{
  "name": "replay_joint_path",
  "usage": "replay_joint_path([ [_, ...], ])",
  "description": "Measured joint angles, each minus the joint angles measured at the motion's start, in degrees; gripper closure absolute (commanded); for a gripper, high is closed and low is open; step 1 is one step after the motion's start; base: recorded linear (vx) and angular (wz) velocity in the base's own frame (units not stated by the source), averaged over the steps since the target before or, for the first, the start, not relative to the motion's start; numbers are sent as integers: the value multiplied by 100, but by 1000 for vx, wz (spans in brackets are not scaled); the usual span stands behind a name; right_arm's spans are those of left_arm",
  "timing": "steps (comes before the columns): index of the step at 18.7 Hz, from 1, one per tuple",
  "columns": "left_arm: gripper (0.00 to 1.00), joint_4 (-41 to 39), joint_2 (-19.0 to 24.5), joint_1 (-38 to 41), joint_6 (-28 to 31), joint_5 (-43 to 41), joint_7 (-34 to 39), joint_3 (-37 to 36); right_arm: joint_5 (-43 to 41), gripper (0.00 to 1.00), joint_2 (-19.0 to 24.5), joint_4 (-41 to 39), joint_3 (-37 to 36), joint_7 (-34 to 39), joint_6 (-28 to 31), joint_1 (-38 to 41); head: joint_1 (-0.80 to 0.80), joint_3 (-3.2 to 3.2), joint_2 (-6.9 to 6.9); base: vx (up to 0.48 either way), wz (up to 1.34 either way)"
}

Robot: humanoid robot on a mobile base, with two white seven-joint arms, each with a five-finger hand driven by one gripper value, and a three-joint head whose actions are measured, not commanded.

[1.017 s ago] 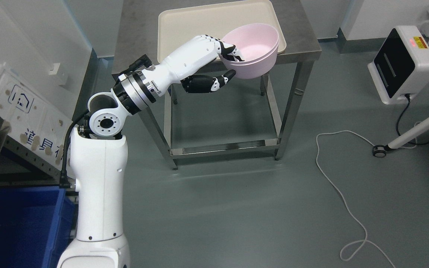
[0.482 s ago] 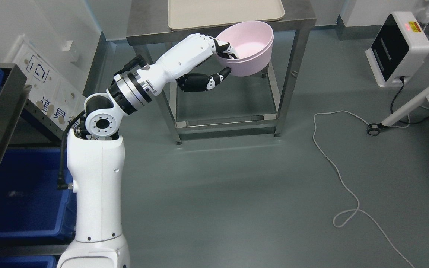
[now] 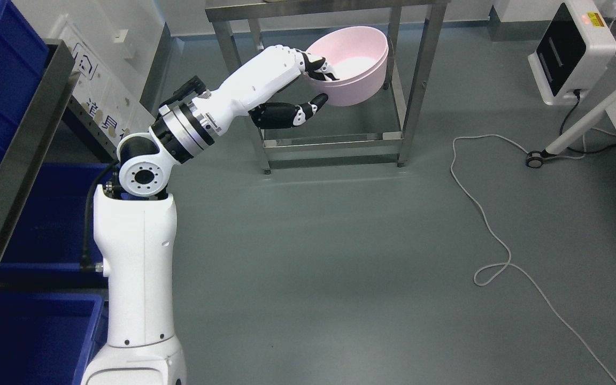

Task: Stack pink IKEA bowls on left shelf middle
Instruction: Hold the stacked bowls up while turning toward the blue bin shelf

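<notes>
**Q:** Head view, left edge: what stands there?
**A:** A dark metal shelf (image 3: 16,176) runs down the left side, with blue bins (image 3: 30,337) on its levels. Behind it a white sign panel (image 3: 102,115) leans against the wall.

**Q:** And the arm beside it?
**A:** The left arm (image 3: 142,267) rises from the lower left as a white column, bends at a round joint, and reaches up and to the right. Its robot hand (image 3: 308,88) is closed on the pink bowl (image 3: 353,64): dark fingers (image 3: 321,69) hook over the near rim and into the bowl, while the thumb presses the outer wall from below.

**Q:** Where is the bowl?
**A:** It is held in the air, upright and slightly tilted toward the camera, in front of the steel-framed surface (image 3: 409,80) at top centre. It touches neither the frame's legs nor the floor, so far as can be told. It is well apart from the shelf.

**Q:** What lies to the right?
**A:** A white cable (image 3: 492,230) snakes across the grey floor (image 3: 329,256). Farther right a small caster wheel (image 3: 533,159) ends a slanted white leg, and a white appliance (image 3: 572,51) with a black front panel stands in the upper right corner.
</notes>
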Motion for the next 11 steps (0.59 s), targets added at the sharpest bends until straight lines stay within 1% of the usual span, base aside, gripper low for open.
replay_joint_path([
  [7, 97, -2, 0, -1, 15, -1, 0, 46, 0, 0, 0, 0, 0, 0, 0, 0, 0, 0, 0, -283, 220],
  [11, 97, -3, 0, 2, 11, -1, 0, 71, 0, 0, 0, 0, 0, 0, 0, 1, 0, 0, 0, -241, 579],
])
